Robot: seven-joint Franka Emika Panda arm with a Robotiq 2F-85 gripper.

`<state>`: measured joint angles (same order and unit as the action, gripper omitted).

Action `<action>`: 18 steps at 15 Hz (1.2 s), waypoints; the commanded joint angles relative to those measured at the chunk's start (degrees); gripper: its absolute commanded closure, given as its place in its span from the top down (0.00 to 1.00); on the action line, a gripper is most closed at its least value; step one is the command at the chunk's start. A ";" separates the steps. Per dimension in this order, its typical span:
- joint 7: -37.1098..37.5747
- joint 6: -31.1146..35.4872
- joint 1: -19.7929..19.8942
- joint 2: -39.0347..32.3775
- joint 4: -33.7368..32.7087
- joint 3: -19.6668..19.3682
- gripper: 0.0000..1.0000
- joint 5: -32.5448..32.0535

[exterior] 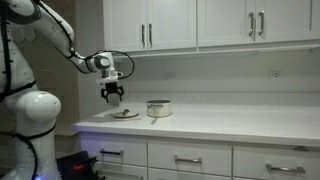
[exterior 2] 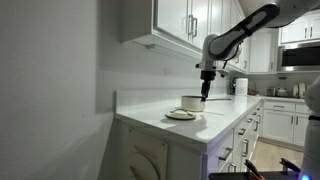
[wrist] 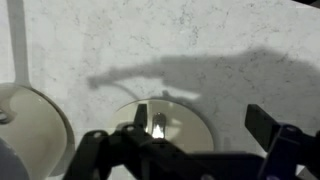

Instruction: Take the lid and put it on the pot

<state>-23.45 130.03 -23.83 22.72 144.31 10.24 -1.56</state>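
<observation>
Cream round lid [wrist: 186,122] beside squat pot [wrist: 32,124] on speckled, perhaps stone, counter [wrist: 150,40]

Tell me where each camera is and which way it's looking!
Exterior view: stands in front of the counter, facing the cabinets; shows the white base, the arm and the fingers over the lid.
Exterior view: stands off the counter's end, looking along it; shows the arm reaching in from the right.
Wrist view: sits on the wrist, looking down; shows the dark fingers.
Shared: all three show the lid lying beside the pot.
</observation>
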 commanded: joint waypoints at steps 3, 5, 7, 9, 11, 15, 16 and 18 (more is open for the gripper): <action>0.16 3.46 -1.63 -4.54 -1.56 3.87 1.00 0.65; 0.03 4.37 -1.80 -7.37 -3.32 5.02 1.00 0.17; 0.05 4.85 -1.62 -9.96 -5.44 6.02 1.00 -0.28; 0.65 5.97 -0.99 -13.20 -8.14 6.96 1.00 -1.41; 1.58 6.70 -0.21 -16.83 -11.50 7.49 1.00 -2.97; 3.81 8.25 1.47 -23.85 -17.76 7.68 1.00 -8.21; 4.46 8.59 1.85 -25.59 -19.15 7.58 1.00 -9.96; 6.00 8.93 2.41 -28.84 -21.68 7.27 1.00 -13.33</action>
<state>-20.26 138.05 -22.97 -0.49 127.65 16.85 -10.52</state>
